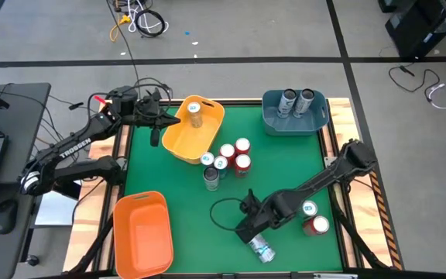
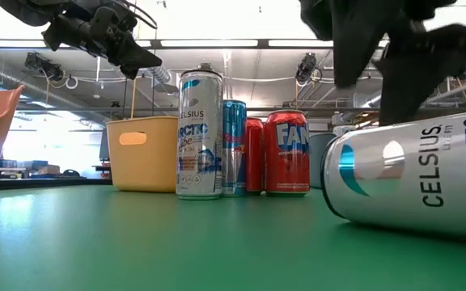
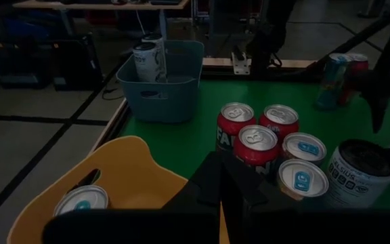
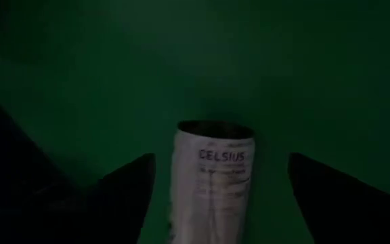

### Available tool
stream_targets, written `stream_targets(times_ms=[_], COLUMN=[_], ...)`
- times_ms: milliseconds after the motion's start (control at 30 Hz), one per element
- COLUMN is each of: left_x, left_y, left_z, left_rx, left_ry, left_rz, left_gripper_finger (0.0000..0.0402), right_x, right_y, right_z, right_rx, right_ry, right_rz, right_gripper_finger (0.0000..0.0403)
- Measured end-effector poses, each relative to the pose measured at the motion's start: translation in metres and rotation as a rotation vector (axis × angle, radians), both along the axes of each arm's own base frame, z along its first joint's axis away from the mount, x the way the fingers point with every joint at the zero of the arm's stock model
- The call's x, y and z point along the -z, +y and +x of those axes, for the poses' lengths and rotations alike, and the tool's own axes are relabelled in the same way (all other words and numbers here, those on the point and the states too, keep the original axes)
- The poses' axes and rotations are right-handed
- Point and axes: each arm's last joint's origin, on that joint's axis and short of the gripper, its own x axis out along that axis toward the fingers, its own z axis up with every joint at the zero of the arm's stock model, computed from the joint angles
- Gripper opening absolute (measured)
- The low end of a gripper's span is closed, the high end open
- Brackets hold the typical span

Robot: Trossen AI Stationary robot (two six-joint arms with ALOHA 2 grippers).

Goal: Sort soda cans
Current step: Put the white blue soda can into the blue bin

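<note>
**Silver can lies on its side between the right gripper's spread fingers**

High view: the right gripper sits low on the green table at about five o'clock, just beside a silver Celsius can lying on its side. A cluster of red and silver upright cans stands near the centre. At twelve o'clock a yellow plastic bin holds one can; a blue plastic bin at one o'clock holds two tall silver cans. An orange plastic bin sits at seven o'clock. Two more cans stand at four o'clock. The left gripper hangs at the yellow bin's edge.

Low view: the toppled can fills the right foreground under the dark right arm.

Left wrist view: the left fingers are pressed together, holding nothing, above the yellow bin's rim.

Right wrist view: the right fingers stand wide apart on either side of the lying can, not touching it.
</note>
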Motion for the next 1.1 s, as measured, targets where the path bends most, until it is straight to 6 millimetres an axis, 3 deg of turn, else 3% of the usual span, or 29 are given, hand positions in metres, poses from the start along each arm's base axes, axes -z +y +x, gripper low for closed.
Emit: stream_targets(times_ms=[267,533,833,933,1100], left_x=[0.0,0.0,0.001,0.001,0.001], left_y=[0.0,0.0,0.0,0.0,0.0], left_z=[0.0,0.0,0.0,0.0,0.0], left_rx=[0.0,0.001,0.0,-0.001,-0.004], left_ry=[-0.001,0.004,0.009,0.009,0.009], left_rz=[0.001,-0.003,-0.009,-0.009,-0.005], left_gripper_finger=[0.0005,0.0005,0.0005,0.0005,0.0005], right_x=[0.024,0.048,0.06,0.06,0.051], right_y=[0.017,0.026,0.013,0.008,0.0], right_z=[0.028,0.041,0.057,0.058,0.062], right_rx=[-0.07,-0.165,-0.186,-0.198,-0.205], right_ry=[0.06,0.24,0.229,0.236,0.19], right_rz=[-0.049,-0.079,-0.059,-0.046,-0.077], right_gripper_finger=[0.0323,0.0322,0.0291,0.0251,0.0246])
